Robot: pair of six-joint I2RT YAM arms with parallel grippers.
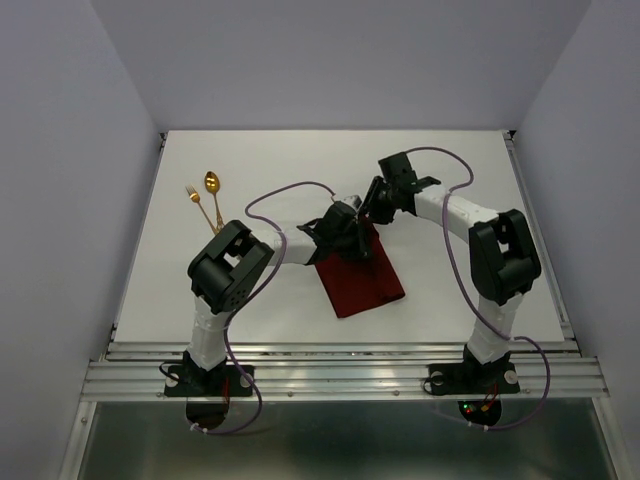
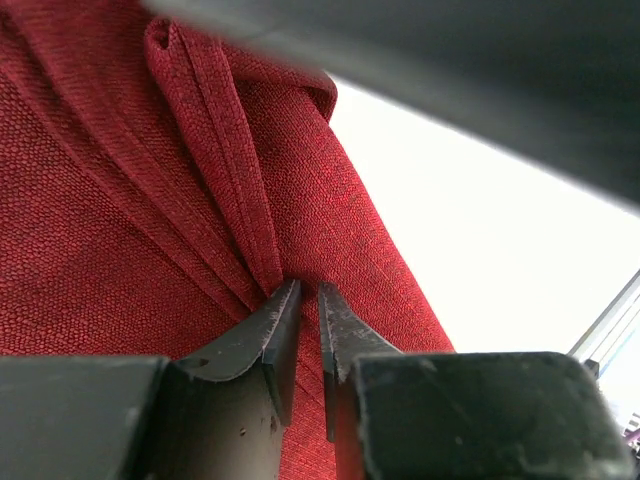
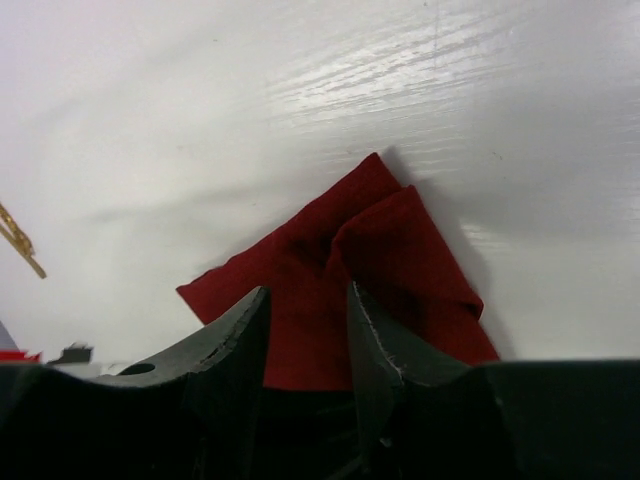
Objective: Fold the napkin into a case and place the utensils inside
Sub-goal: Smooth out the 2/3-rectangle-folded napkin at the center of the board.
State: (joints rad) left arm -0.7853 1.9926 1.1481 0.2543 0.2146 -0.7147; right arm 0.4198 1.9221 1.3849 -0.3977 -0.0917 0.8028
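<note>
The dark red napkin [image 1: 362,282] lies folded into a narrow oblong in the middle of the white table [image 1: 460,180]. My left gripper [image 1: 348,236] is at its far end. In the left wrist view it [image 2: 308,287] is shut on a raised fold of the napkin [image 2: 120,200]. My right gripper [image 1: 375,205] hovers just beyond that end. Its jaws [image 3: 307,290] stand open with nothing between them, and the napkin's loose corner [image 3: 400,260] shows past them. The utensils lie at the far left: a gold spoon [image 1: 211,182] and a gold fork [image 1: 193,195].
A gold utensil tip [image 3: 20,240] shows at the left edge of the right wrist view. Grey walls enclose the table on three sides. A metal rail [image 1: 340,375] runs along the near edge by the arm bases.
</note>
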